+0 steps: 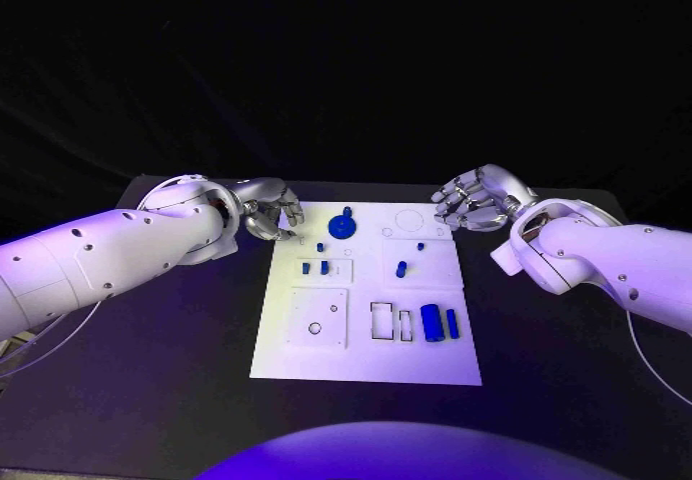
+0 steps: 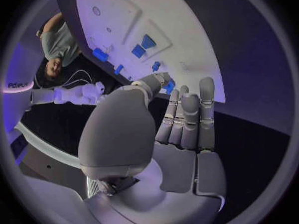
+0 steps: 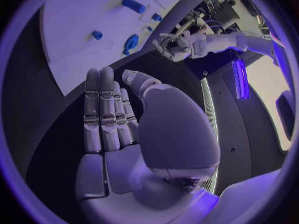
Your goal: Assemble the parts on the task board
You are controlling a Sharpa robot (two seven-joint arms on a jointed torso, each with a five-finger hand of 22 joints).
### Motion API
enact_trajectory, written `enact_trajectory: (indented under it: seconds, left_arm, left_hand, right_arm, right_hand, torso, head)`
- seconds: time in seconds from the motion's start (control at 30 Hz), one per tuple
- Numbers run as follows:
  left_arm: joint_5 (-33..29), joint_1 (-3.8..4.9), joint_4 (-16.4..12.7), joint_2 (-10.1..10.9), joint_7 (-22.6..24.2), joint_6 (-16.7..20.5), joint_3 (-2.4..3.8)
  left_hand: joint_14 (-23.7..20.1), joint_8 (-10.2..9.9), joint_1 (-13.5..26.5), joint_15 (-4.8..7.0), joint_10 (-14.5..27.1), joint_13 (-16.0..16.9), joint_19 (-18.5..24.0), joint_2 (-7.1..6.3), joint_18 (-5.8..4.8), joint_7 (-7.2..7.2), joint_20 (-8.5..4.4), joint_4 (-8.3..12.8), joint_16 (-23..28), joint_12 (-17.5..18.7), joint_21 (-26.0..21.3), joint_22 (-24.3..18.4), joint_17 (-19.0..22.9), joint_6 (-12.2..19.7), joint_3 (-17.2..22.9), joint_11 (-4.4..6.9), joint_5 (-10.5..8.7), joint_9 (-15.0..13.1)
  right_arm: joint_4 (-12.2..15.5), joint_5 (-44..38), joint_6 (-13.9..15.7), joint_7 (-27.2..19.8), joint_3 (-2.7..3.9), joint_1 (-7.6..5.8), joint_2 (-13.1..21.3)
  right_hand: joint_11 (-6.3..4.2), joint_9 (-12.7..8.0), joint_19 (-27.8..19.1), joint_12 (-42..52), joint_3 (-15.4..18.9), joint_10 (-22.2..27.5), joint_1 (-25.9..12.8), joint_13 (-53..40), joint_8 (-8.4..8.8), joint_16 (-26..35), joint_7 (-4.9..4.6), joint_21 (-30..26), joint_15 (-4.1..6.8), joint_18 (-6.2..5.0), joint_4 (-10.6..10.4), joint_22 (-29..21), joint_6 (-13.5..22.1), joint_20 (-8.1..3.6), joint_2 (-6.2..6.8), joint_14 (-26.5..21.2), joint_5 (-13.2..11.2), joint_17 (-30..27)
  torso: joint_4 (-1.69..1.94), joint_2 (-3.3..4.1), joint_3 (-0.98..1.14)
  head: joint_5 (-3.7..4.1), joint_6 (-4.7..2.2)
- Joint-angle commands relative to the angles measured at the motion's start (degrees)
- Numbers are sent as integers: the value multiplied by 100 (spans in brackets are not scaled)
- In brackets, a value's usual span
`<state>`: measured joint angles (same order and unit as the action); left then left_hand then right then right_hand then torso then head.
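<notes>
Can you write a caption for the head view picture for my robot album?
Two robot hands, left and right, hover empty beside the white task board with blue parts.

No legible text, label, brand, number or sign found on the task board [image 1: 366,360], the parts or the tabletop [image 1: 173,350]. In the left wrist view, faint pale lettering stands on a dark surface at about nine o'clock of the circle; the characters are too blurred to read reliably.
</notes>
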<state>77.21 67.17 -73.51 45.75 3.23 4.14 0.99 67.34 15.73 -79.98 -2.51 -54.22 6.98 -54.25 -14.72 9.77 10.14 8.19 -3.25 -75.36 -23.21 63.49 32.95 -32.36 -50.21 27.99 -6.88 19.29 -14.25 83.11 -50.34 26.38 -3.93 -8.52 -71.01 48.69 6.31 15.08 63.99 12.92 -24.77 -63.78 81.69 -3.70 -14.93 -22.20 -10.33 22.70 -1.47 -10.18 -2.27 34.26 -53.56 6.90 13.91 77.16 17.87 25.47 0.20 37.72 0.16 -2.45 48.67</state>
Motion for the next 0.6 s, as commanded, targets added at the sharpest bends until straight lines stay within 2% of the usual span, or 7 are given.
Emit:
enact_trajectory:
  seconds: [0.03,0.2,0.23,0.27,0.33,0.47,0.6]
  left_arm:
    - [-1604,17,-53,116,283,390,23]
    - [-3766,22,-197,363,956,689,40]
    - [-4100,22,-236,398,1068,695,41]
    - [-4483,21,-290,440,1200,689,42]
    - [-5004,20,-396,513,1417,663,43]
    - [-5555,15,-611,639,1744,605,44]
    - [-5751,11,-740,706,1872,580,44]
  left_hand:
    - [-314,62,-10,0,67,33,85,81,86,3,-23,9,292,-124,-111,-59,599,-63,99,-3,3,-19]
    - [-594,72,-71,-30,263,38,233,151,84,73,-9,77,694,-270,-300,-168,879,37,227,-57,-2,-1]
    - [-618,74,-70,-34,276,38,251,159,84,78,-6,81,733,-283,-316,-177,900,42,232,-61,-2,0]
    - [-658,82,-74,-37,296,37,282,176,83,85,-2,91,798,-305,-343,-191,935,42,242,-69,-2,1]
    - [-679,84,-72,-43,312,36,303,191,83,94,2,96,837,-321,-359,-200,958,50,245,-73,-5,3]
    - [-702,92,93,-80,382,34,354,157,77,108,46,18,852,-375,-447,-252,980,84,119,-93,-24,8]
    - [-705,94,106,-83,388,35,357,161,78,108,50,8,849,-384,-459,-260,981,87,107,-93,-23,8]
  right_arm:
    - [-57,-1850,-873,683,1,2,-63]
    - [-108,-3042,-1239,1080,2,2,-198]
    - [-117,-3165,-1286,1125,2,2,-221]
    - [-131,-3299,-1341,1176,2,2,-252]
    - [-163,-3505,-1418,1252,2,2,-308]
    - [-240,-3816,-1494,1354,2,1,-418]
    - [-290,-3997,-1503,1408,2,3,-508]
  right_hand:
    - [-72,-37,122,-84,-71,-184,-182,-11,68,-713,47,569,102,1,84,477,-108,-84,3,308,1,434]
    - [-118,-45,191,-313,-332,-329,-513,-29,138,-2007,102,1419,142,3,121,1245,-256,-101,112,436,-112,1184]
    - [-119,-40,339,-332,-344,-325,-538,-28,134,-2122,108,1738,141,52,116,1504,-272,-104,118,490,-118,1236]
    - [-116,-30,619,-393,-384,-321,-590,-27,141,-2789,113,2372,143,152,112,2026,-286,-106,145,623,-133,1811]
    - [-113,-21,826,-447,-424,-324,-618,-28,151,-3284,110,2868,142,232,117,2440,-290,-104,161,699,-145,2244]
    - [-94,0,1110,-562,-469,-271,-659,-24,165,-3993,99,3591,115,350,125,3053,-297,-86,177,774,-168,2859]
    - [-89,12,1239,-595,-486,-266,-678,-25,167,-4250,98,3913,108,407,122,3323,-306,-77,172,795,-170,3086]
  torso:
    - [-5,-10,6]
    - [2,-3,4]
    - [1,3,1]
    - [2,7,-2]
    - [0,12,-10]
    - [7,10,-14]
    - [9,6,-11]
  head:
    - [26,-30]
    - [52,-72]
    - [60,-79]
    - [64,-84]
    - [75,-95]
    - [92,-100]
    - [108,-96]
